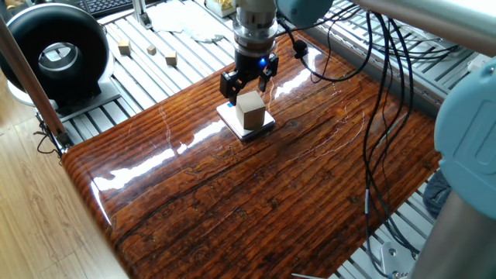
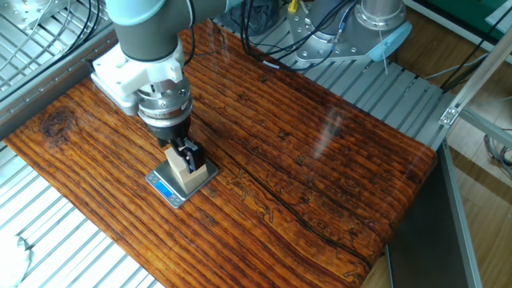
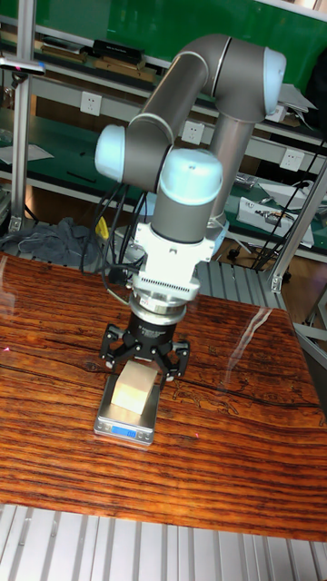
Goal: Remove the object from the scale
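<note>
The gripper (image 3: pixel 143 360) hangs over the wooden cube (image 1: pixel 250 109) on the scale (image 2: pixel 178 183) (fingers (image 3: pixel 113 353) spread, not touching).

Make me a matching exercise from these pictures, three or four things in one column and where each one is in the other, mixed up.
Things:
1. wooden cube
2. scale
3. end effector
4. three small blocks

Places:
A. flat on the glossy wooden tabletop
B. on the metal slats beyond the tabletop
C. on top of the white plate
D. just above the cube, fingers spread to either side of it

Pairs: 1-C, 2-A, 3-D, 4-B
</note>
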Controlling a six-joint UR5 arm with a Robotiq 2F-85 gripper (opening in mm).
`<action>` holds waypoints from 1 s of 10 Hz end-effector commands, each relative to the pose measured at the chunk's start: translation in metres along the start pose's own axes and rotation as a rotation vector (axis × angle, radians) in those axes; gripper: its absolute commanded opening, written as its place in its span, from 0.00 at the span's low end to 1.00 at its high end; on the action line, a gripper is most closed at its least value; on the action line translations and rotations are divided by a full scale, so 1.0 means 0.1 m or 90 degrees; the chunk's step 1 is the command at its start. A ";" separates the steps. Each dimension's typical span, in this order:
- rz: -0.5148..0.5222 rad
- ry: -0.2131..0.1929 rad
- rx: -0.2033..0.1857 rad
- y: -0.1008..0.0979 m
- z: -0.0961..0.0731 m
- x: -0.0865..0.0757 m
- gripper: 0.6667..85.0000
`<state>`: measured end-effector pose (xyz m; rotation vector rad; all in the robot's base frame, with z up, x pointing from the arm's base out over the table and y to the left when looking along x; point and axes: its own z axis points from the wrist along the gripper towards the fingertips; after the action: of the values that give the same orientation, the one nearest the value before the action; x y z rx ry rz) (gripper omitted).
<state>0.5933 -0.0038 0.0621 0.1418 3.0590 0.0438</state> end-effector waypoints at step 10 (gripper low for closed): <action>-0.007 0.053 -0.006 0.01 -0.01 0.18 0.18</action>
<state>0.5776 -0.0012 0.0531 0.1052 3.1201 0.0485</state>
